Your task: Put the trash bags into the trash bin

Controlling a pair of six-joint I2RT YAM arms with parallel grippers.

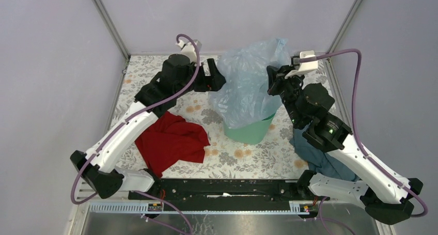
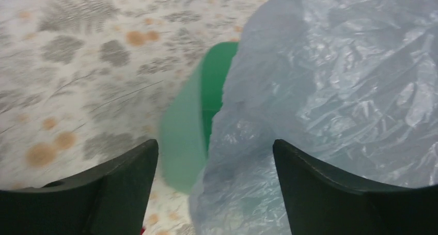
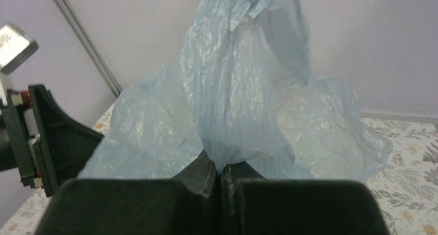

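The task is judged to be partly done. The bin (image 1: 251, 131) stands upright near the middle of the tabletop (image 1: 243, 155), between the two arms. A single pale blue bag (image 1: 247, 82) is seen; its lower part is draped over the bin's mouth and hides the rim from above. Most of the film billows high above the bin. Whether the bag's bottom lies inside the bin or only over its edge cannot be told. In the left wrist view, some of the film appears to hang down outside the green wall (image 2: 188, 126).

The right gripper (image 1: 272, 82) is closed on a fold of the bag (image 3: 232, 90), pinched tight between its jaws at the bag's right side and held up above the rim. The left gripper (image 1: 216, 83) is spread wide and holds nothing. It is placed just beside the bag's left flank, with the film's edge (image 2: 335, 90) lying between its fingers (image 2: 119, 178) but not clamped.

What is left, by this judgement, is for the raised film to be pushed or lowered into the bin and then released. No second bag is visible. A red cloth (image 1: 173, 141) and a blue cloth (image 1: 316, 157) lie on the tabletop, apart from the bin.
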